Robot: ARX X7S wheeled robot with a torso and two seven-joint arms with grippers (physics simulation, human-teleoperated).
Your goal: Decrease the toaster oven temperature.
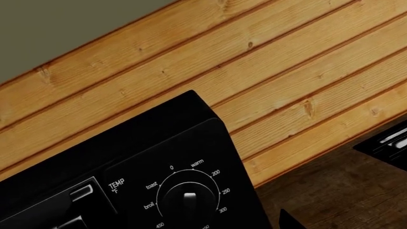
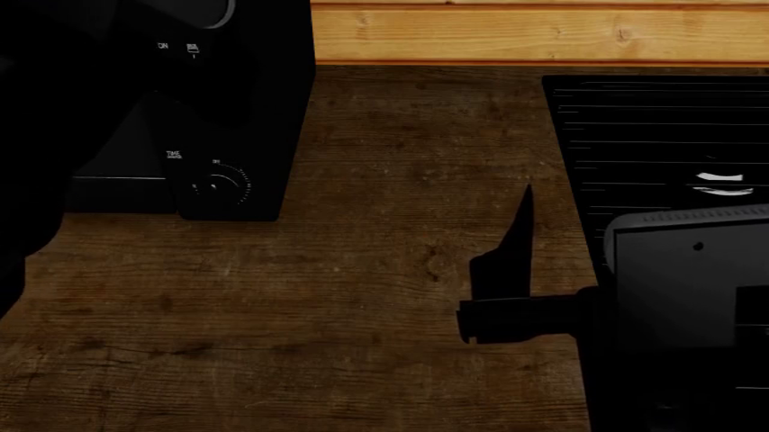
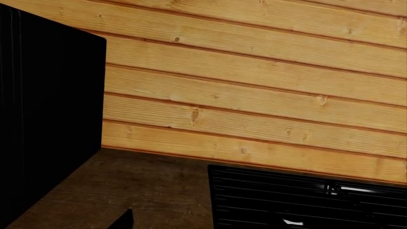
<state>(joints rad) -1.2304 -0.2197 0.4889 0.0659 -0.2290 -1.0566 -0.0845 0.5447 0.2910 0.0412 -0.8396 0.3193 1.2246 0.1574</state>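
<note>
Reaching has not yet touched the knob: the temperature setting looks untouched.

Nearest in the head view, the right gripper point(image 2: 511, 270) hovers over the bare wooden counter point(image 2: 360, 297), one dark finger point(image 2: 520, 236) pointing away from the robot; it holds nothing, but how wide its jaws stand I cannot tell. The left gripper does not show clearly in any view, so its state is unknown too. Farther back and to the left sits the oven point(image 2: 180, 108), its TIME knob point(image 2: 216, 187) facing the camera. The left wrist view looks at the oven's TEMP knob point(image 1: 188, 202), its marker at about 0 to warm on the dial, with no finger on it. Beyond, the cooktop point(image 2: 655, 135) lies at the right, against the plank wall point(image 2: 541, 31). Judging from this, gripping and turning the knob all remain to be done.
</note>
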